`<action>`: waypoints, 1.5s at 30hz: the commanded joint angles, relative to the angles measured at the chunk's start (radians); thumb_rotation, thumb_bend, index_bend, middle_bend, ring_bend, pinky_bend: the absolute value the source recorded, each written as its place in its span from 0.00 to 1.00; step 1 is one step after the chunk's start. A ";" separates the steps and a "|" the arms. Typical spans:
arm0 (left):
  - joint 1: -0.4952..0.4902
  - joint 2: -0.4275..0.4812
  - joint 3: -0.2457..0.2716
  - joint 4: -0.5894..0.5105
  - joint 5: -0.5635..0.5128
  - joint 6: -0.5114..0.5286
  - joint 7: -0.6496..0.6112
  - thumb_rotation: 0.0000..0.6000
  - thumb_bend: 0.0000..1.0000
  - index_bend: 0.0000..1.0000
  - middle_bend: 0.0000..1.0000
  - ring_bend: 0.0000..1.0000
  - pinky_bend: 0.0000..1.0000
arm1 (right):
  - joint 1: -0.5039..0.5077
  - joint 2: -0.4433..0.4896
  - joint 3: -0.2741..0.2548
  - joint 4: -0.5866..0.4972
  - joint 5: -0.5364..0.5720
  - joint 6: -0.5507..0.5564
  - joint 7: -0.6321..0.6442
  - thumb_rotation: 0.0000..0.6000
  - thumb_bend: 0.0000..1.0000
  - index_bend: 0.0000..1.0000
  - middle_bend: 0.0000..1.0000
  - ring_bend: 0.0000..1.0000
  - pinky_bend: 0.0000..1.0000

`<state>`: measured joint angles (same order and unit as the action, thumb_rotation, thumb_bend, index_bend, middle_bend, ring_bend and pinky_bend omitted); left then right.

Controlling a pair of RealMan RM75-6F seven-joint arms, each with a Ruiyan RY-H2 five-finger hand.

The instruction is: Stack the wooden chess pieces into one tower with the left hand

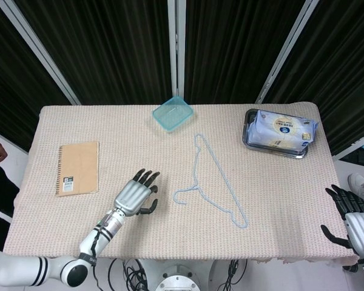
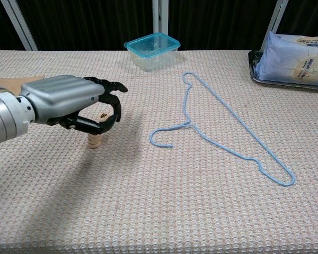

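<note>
A short stack of wooden chess pieces point(image 2: 94, 141) stands on the woven mat, its top hidden behind the thumb of my left hand point(image 2: 74, 103). One more wooden piece point(image 2: 103, 114) shows in the gap between that hand's curled fingers and thumb; I cannot make out whether they touch it. From the head view the left hand point(image 1: 135, 197) covers both the stack and the loose piece. My right hand point(image 1: 352, 221) hangs off the table's front right corner, fingers apart and holding nothing.
A blue wire hanger point(image 2: 222, 137) lies right of the pieces. At the back stands a teal lidded container point(image 2: 152, 50). A brown notebook point(image 1: 78, 168) lies on the left. At the back right is a tray point(image 1: 250, 140) holding a wipes packet point(image 1: 283, 130).
</note>
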<state>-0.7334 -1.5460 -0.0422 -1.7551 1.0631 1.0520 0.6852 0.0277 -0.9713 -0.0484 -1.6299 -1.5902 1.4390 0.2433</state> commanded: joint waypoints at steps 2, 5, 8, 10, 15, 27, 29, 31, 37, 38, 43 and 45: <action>-0.001 -0.006 0.008 0.010 -0.020 -0.005 0.015 0.31 0.52 0.36 0.00 0.00 0.00 | 0.001 0.000 0.002 0.001 0.004 -0.002 0.002 1.00 0.26 0.00 0.00 0.00 0.00; -0.001 -0.008 0.013 0.015 -0.034 -0.005 0.027 0.33 0.52 0.36 0.00 0.00 0.00 | 0.001 0.000 0.002 0.002 0.004 -0.002 0.003 1.00 0.26 0.00 0.00 0.00 0.00; -0.001 -0.007 0.017 0.014 -0.039 -0.004 0.030 0.33 0.52 0.36 0.00 0.00 0.00 | 0.001 -0.001 0.002 0.002 0.005 -0.003 0.003 1.00 0.26 0.00 0.00 0.00 0.00; 0.000 -0.005 0.020 0.012 -0.041 -0.003 0.031 0.34 0.52 0.37 0.00 0.00 0.00 | 0.001 -0.001 0.002 0.002 0.005 -0.004 0.002 1.00 0.26 0.00 0.00 0.00 0.00; 0.005 -0.003 0.026 0.014 -0.037 0.000 0.023 0.34 0.52 0.37 0.00 0.00 0.00 | 0.002 -0.002 0.002 0.000 0.004 -0.005 -0.003 1.00 0.26 0.00 0.00 0.00 0.00; 0.013 0.007 0.036 0.016 -0.042 -0.006 0.007 0.41 0.52 0.38 0.00 0.00 0.00 | 0.003 -0.003 0.002 -0.003 0.007 -0.008 -0.009 1.00 0.26 0.00 0.00 0.00 0.00; 0.013 0.008 0.036 0.017 -0.040 -0.009 0.002 0.41 0.52 0.38 0.00 0.00 0.00 | 0.003 -0.003 0.002 -0.004 0.007 -0.010 -0.010 1.00 0.26 0.00 0.00 0.00 0.00; 0.013 0.009 0.037 0.019 -0.039 -0.011 -0.002 0.41 0.52 0.38 0.00 0.00 0.00 | 0.004 -0.003 0.002 -0.005 0.006 -0.010 -0.011 1.00 0.26 0.00 0.00 0.00 0.00; 0.014 0.012 0.037 0.015 -0.035 -0.009 -0.005 0.43 0.52 0.38 0.00 0.00 0.00 | 0.003 -0.004 0.002 -0.004 0.006 -0.008 -0.011 1.00 0.26 0.00 0.00 0.00 0.00; 0.014 0.012 0.037 0.014 -0.035 -0.009 -0.004 0.44 0.52 0.38 0.00 0.00 0.00 | 0.003 -0.004 0.001 -0.004 0.006 -0.008 -0.011 1.00 0.26 0.00 0.00 0.00 0.00; 0.013 0.014 0.038 0.011 -0.046 -0.012 0.001 0.46 0.52 0.38 0.00 0.00 0.00 | 0.002 -0.003 0.001 -0.005 0.004 -0.007 -0.011 1.00 0.26 0.00 0.00 0.00 0.00; 0.013 0.014 0.039 0.011 -0.045 -0.013 0.000 0.47 0.52 0.38 0.00 0.00 0.00 | 0.002 -0.003 0.001 -0.005 0.005 -0.007 -0.011 1.00 0.26 0.00 0.00 0.00 0.00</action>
<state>-0.7204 -1.5322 -0.0033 -1.7445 1.0178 1.0392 0.6853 0.0301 -0.9746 -0.0470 -1.6349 -1.5852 1.4318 0.2320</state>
